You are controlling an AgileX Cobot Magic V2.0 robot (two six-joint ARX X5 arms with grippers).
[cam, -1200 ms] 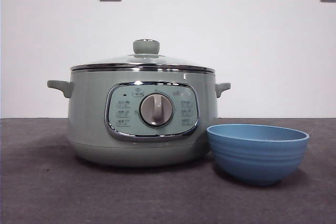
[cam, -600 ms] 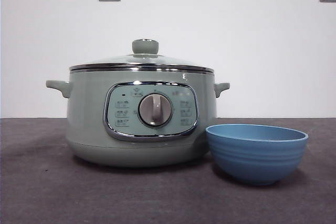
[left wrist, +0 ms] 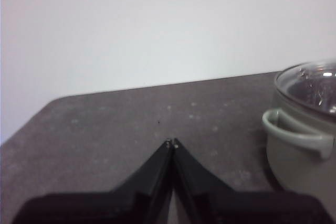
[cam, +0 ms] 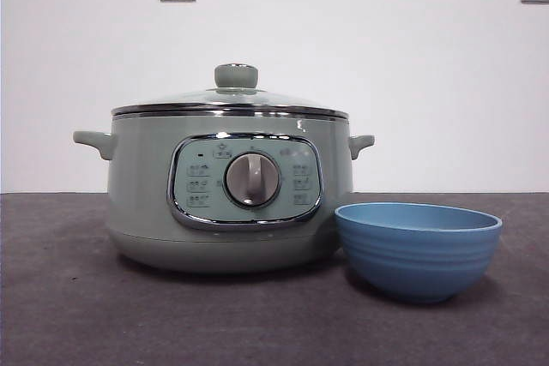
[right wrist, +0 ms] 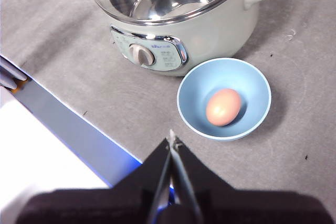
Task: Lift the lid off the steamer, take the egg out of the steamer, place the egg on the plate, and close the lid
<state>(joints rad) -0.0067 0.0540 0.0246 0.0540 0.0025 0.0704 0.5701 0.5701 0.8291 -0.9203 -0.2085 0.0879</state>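
Judging by the scene, the task looks finished: the egg [right wrist: 223, 106] lies in the plate [right wrist: 189, 109], the lid [cam: 232, 99] covers the steamer [cam: 137, 186], and both grippers' fingers [left wrist: 160, 163] [right wrist: 184, 174] are closed, empty.

Steamer [cam: 230, 203] and plate [cam: 418, 250] marginally further left in front view.

Dark grey table surface beneath my arms, with the two vessels resting on it.
My front view shows the matte, dark grey, faintly speckled tabletop [cam: 69, 315] carrying a large round sage-green electric steamer [cam: 141, 203] with a chrome-framed control panel, and a small ridged blue bowl [cam: 418, 250] serving as the plate, standing just beside the steamer's base and nearer the front camera. From my right wrist, both stand upright on the same grey surface.
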